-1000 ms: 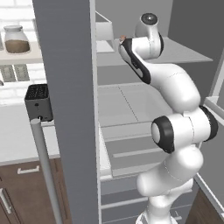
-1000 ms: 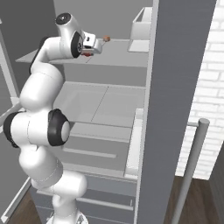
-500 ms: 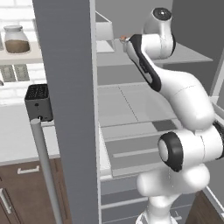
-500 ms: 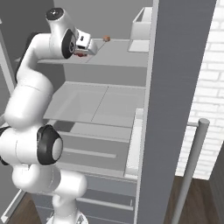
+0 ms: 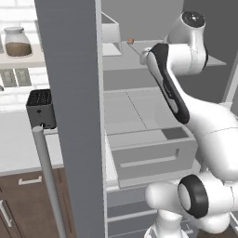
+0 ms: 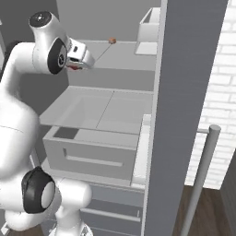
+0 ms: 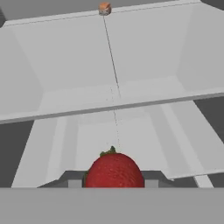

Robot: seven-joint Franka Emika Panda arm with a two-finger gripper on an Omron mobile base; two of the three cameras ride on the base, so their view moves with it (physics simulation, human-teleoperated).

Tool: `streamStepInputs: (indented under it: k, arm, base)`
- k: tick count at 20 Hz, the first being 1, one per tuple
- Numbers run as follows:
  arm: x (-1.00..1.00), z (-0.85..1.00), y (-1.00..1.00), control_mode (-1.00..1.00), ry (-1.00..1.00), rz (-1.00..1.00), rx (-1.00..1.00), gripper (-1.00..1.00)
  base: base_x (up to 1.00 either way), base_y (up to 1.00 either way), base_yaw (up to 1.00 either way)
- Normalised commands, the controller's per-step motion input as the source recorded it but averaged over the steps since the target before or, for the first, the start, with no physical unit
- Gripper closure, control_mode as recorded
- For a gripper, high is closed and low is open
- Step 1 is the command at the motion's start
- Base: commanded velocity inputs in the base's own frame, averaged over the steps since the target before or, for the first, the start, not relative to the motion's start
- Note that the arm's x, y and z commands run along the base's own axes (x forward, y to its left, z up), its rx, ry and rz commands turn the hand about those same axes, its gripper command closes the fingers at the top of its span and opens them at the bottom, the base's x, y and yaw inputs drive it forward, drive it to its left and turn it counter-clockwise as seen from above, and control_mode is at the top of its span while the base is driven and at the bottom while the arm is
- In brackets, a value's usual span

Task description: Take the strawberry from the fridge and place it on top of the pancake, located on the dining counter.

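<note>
My gripper is shut on the strawberry, a bright red berry with a green top held between the two dark fingertips. In the right base view the gripper hangs in front of the open fridge's upper shelf, and a sliver of red strawberry shows under the hand. In the left base view the fridge door stands in the foreground and the arm's forearm covers the hand. The pancake and the dining counter are out of view.
A small tan-orange lump sits at the back of the upper shelf. A white bin is on the inside of the fridge door. A grey drawer is pulled out below. A black toaster and a jar are left of the door.
The hand has drawn back from the upper shelf toward the robot and a little lower, with the strawberry still in it. The elbow has swung down and out.
</note>
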Motion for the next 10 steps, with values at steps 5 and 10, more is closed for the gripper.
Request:
streamStepInputs:
  k: [5, 10]
  arm:
    - [-1.00, -0.45, 0.00, -1.00, 0.00, 0.00, 0.00, 1.00]
    - [-1.00, -0.48, 0.00, -1.00, 0.04, 0.00, 0.00, 1.00]
  base:
    - [0.00, 0.00, 0.00]
    - [0.00, 0.00, 0.00]
